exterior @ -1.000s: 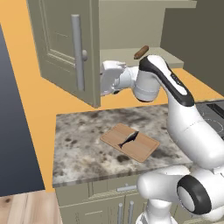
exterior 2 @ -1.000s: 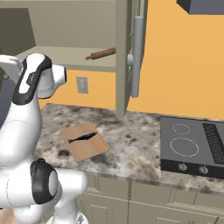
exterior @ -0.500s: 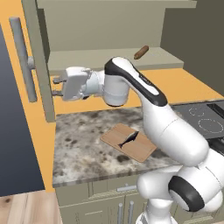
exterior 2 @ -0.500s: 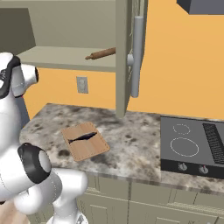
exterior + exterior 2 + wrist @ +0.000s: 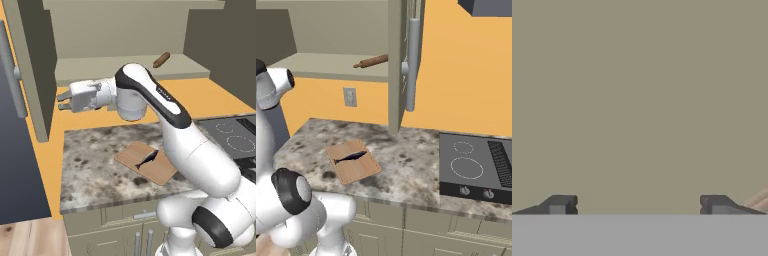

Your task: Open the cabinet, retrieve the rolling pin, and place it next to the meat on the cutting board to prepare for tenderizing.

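- Swung wider since a moment ago, the left door (image 5: 31,65) of the cabinet (image 5: 125,35) now stands edge-on, both doors open.
- Counter (image 5: 95,165) carries the board (image 5: 142,162) near its middle — meat (image 5: 150,158) lies on it.
- Gripper (image 5: 62,99) hovers beside the left door, fingers spread, holding nothing.
- Pin (image 5: 161,60) rests on the shelf's right end — well above the board.

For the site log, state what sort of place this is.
A rendered home kitchen: a speckled stone counter with a cutting board, a black stovetop beside it, and an open wall cabinet holding a rolling pin.
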